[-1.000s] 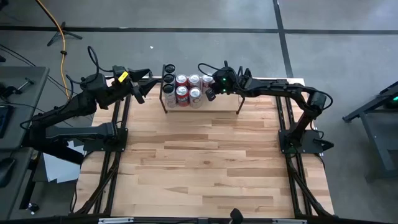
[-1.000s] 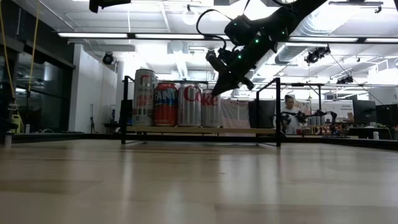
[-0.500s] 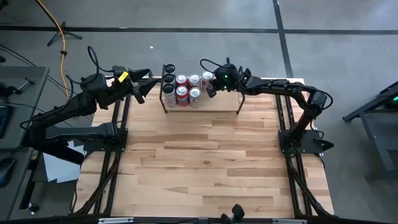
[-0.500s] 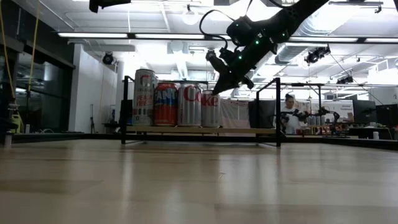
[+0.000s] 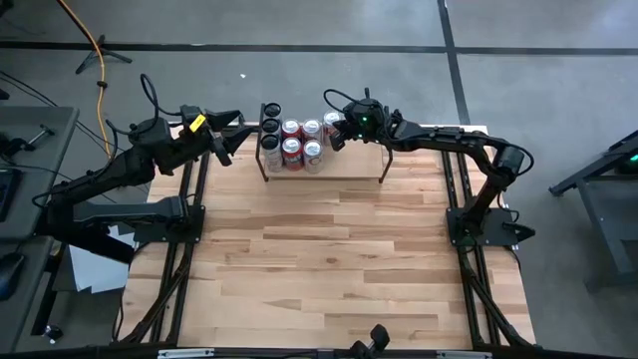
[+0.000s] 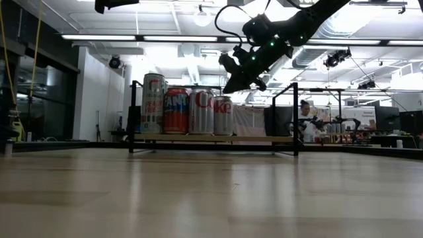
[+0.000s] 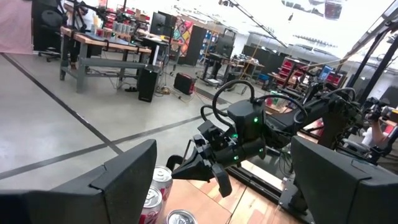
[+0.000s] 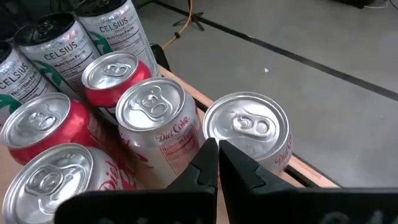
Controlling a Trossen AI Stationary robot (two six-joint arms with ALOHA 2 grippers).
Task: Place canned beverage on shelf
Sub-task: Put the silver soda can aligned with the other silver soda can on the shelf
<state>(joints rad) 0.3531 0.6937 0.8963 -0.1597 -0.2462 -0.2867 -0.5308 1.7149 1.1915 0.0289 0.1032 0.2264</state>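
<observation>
Right gripper (image 6: 232, 84) hangs just above the cans with its fingers pinched together and nothing between them. Beneath it I see the canned beverage (image 8: 247, 134) standing upright on the shelf (image 5: 349, 168), at the end of the back row beside a Diet Coke can (image 8: 158, 121). Left gripper (image 5: 225, 150) waits spread wide off the shelf's left end.

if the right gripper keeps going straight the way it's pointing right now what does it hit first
Probably the Diet Coke can at the end of the row on the shelf. The right gripper, fingers shut, hangs just above the cans with its tips aimed at that can's near rim, though the wrist view leaves the depth uncertain.
</observation>
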